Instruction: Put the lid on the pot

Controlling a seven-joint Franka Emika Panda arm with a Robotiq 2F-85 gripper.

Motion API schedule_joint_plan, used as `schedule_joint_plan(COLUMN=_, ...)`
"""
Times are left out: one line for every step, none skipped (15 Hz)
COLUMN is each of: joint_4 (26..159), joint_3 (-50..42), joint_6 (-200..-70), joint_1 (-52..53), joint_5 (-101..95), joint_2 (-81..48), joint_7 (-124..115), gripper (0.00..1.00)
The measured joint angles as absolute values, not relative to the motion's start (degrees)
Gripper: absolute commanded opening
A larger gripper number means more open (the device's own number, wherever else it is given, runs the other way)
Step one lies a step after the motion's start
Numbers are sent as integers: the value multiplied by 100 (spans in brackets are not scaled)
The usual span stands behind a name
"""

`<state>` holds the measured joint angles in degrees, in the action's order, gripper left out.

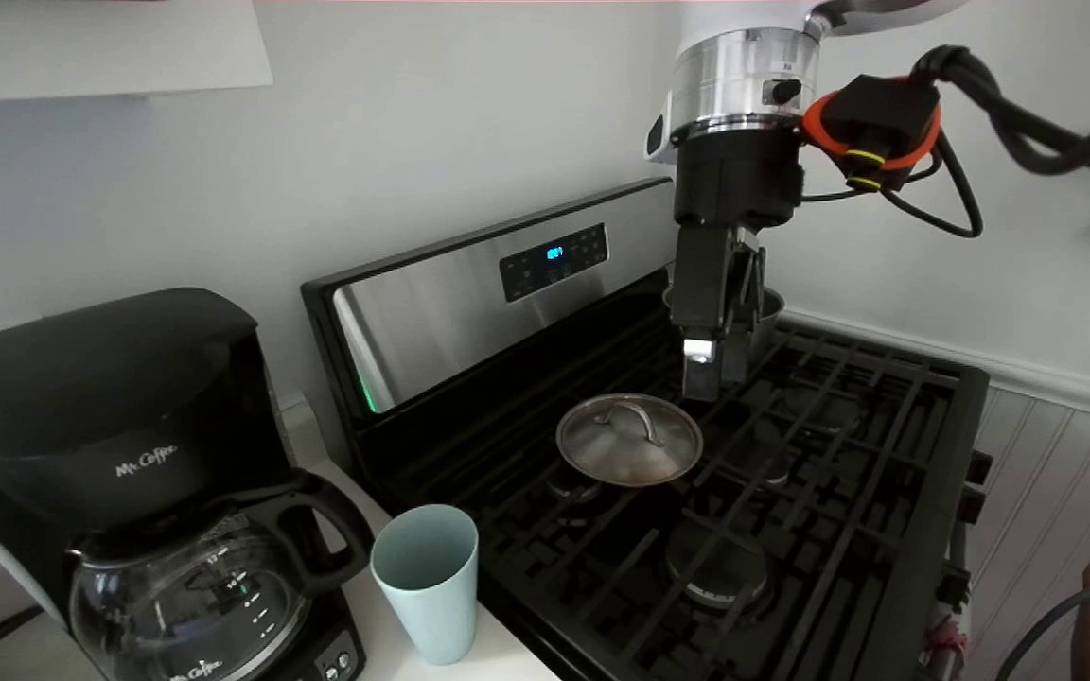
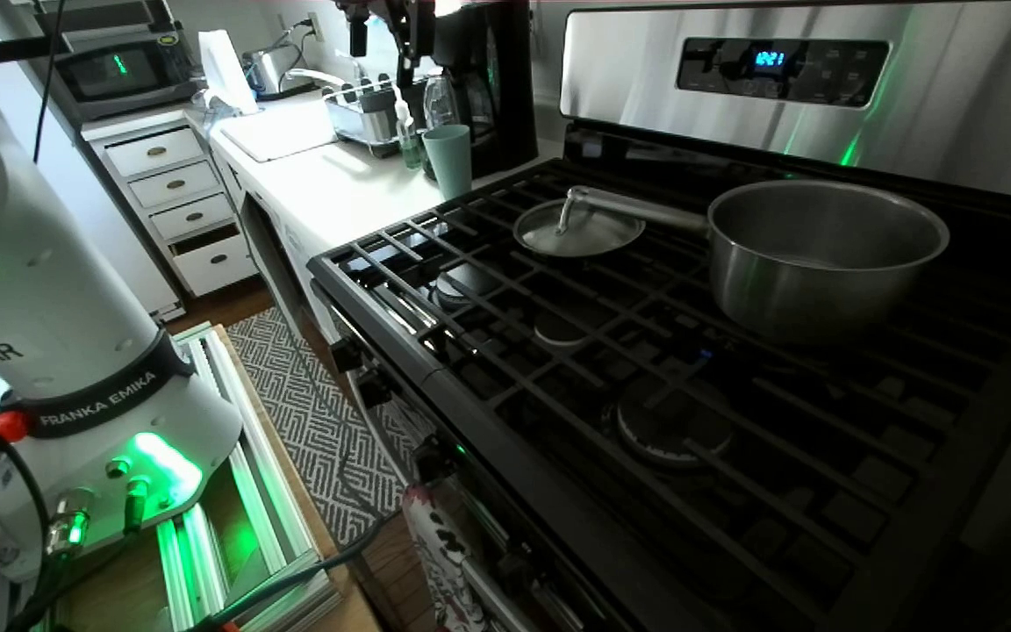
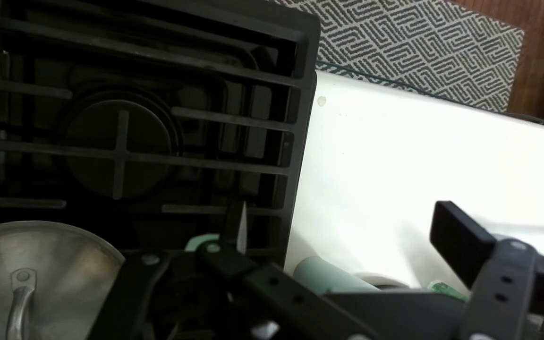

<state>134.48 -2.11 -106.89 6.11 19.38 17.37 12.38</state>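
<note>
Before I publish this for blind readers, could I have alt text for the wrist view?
Open, empty gripper at the bottom, seen against a black gas stove and white counter. A silvery lid with a metal handle, partly cut off, rests on the stove at lower left. A patterned rug shows at top right.

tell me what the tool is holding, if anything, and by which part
Nothing is held: the tool is open, and the lid lies on the stove.
</note>
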Motion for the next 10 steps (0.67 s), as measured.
schedule_joint_plan(joint_4=13448, joint_3=-177, joint_6=-10729, joint_1=611, joint_5=1938, joint_2=1722, joint_7=1231, gripper=100)
schedule_joint_plan(joint_4=13447, joint_3=-126, joint_6=-10786, joint_1=612, joint_5=1937, joint_2=1700, joint_7=1219, gripper=100)
schedule_joint_plan(joint_4=13439, joint_3=-60, joint_6=-10869, joint_1=613, joint_5=1924, joint_2=1664, joint_7=1179, gripper=100)
schedule_joint_plan(joint_4=13418, joint_3=8, joint_6=-10971, joint_1=616, joint_5=1921, joint_2=1600, joint_7=1153, gripper=100)
schedule_joint_plan(joint_4=13383, joint_3=76, joint_6=-11071, joint_1=619, joint_5=1916, joint_2=1510, joint_7=1120, gripper=100)
schedule_joint_plan(joint_4=13344, joint_3=132, joint_6=-11174, joint_1=619, joint_5=1909, joint_2=1413, joint_7=1081, gripper=100)
schedule_joint_plan(joint_4=13310, joint_3=159, joint_6=-11284, joint_1=612, joint_5=1856, joint_2=1317, joint_7=997, gripper=100)
schedule_joint_plan(joint_4=13288, joint_3=159, joint_6=-11397, joint_1=590, joint_5=1755, joint_2=1231, joint_7=886, gripper=100)
schedule_joint_plan(joint_4=13275, joint_3=155, joint_6=-11497, joint_1=537, joint_5=1589, joint_2=1156, joint_7=836, gripper=100)
schedule_joint_plan(joint_4=13269, joint_3=142, joint_6=-11631, joint_1=475, joint_5=1366, joint_2=1080, joint_7=853, gripper=100)
